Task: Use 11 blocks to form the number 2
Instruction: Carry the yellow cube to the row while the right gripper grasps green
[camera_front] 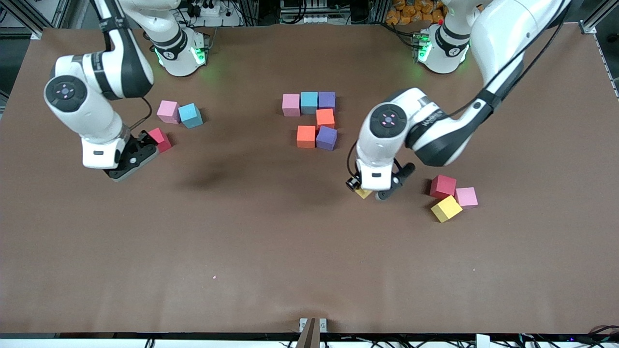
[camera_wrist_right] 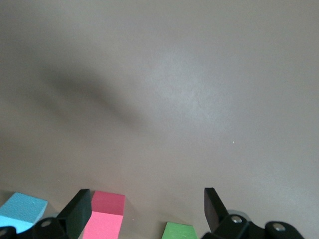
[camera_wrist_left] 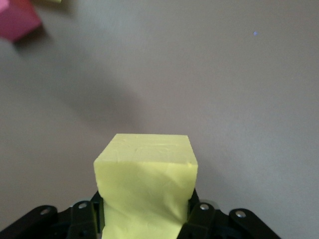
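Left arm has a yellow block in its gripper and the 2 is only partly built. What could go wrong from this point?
1. The left gripper pinches the yellow block near its lower end, so the foam may twist on release.
2. The partial digit is tightly packed; the next placement could nudge the orange block or purple block out of line.
3. The right gripper hangs open by the red block and could bump it.
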Motion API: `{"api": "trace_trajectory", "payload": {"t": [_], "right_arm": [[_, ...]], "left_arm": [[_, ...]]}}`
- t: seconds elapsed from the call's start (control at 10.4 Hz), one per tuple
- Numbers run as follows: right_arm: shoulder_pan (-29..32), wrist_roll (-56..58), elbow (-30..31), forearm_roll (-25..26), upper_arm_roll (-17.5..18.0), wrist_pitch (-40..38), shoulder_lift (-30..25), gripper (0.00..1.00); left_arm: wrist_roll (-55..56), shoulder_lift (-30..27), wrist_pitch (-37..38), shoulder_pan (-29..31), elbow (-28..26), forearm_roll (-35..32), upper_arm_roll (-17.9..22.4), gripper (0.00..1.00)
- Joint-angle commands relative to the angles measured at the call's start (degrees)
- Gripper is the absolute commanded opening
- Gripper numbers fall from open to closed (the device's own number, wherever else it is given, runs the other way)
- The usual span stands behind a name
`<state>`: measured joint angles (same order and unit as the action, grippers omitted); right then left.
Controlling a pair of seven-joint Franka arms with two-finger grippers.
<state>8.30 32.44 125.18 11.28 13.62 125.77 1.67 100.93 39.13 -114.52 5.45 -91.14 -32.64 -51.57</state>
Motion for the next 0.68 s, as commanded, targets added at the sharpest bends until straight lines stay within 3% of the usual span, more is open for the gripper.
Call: {"api": "trace_trajectory", "payload": {"t": [0.0,0.58], "right_arm": [[3.54,0.95,-0.55,-1.18,0.79,0.79,3.33,1.0],[14.19,13.5,1.9,-0.83,0.71,9.76,11.69,1.0]], "left_arm": [[7.58,-0.46,0.88,-3.59,1.4,1.69,0.51,0.45],[29.03,0.59,0.79,-10.1,2.37,4.78,0.6,0.43]]}}
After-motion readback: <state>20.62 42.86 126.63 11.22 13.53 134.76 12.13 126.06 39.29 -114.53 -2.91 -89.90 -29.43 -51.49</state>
